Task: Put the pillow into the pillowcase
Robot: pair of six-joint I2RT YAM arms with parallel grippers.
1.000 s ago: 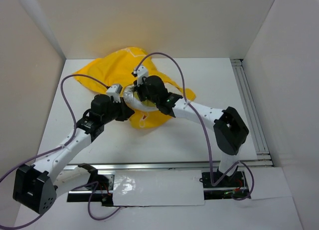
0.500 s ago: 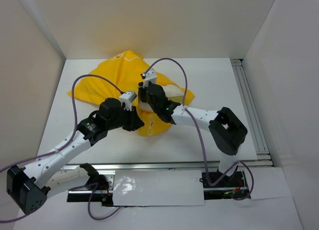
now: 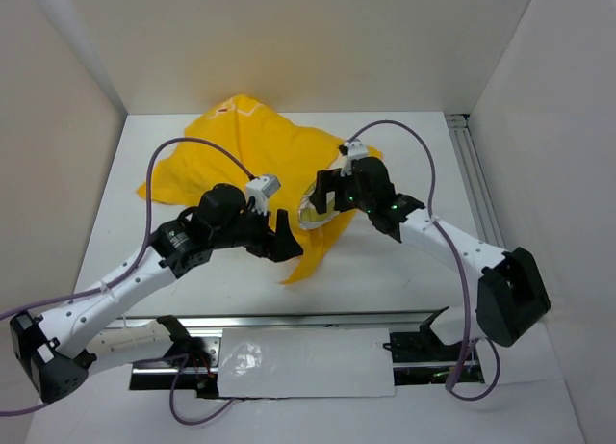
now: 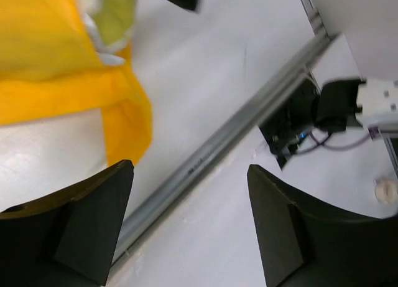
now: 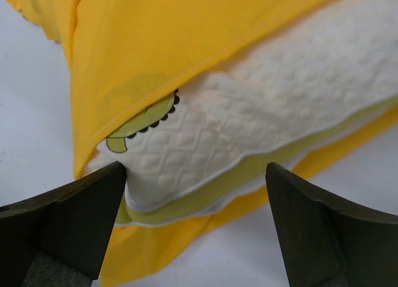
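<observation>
We found the pillowcase [image 3: 245,160] lying crumpled on the bench [image 3: 385,275], its mouth turned toward the arms. The pillow [image 5: 249,137] was mostly inside. Only a quilted cream end showed at the opening, with yellow cloth draped over it and a fold beneath. The right pincer [image 5: 196,170] stood wide open just before that exposed end, gripping nothing. The left pincer [image 4: 186,175] was equally spread and empty, beside the loose near corner of the pillowcase.

We judged both things light, soft and yielding. The pillow would squash and spring back, and the thin pillowcase would slide and bunch. A hold on the hem at the mouth, one side per pincer, seemed best for drawing the cloth over the last of the pillow. Pinching the pillow itself risked dragging it out.
</observation>
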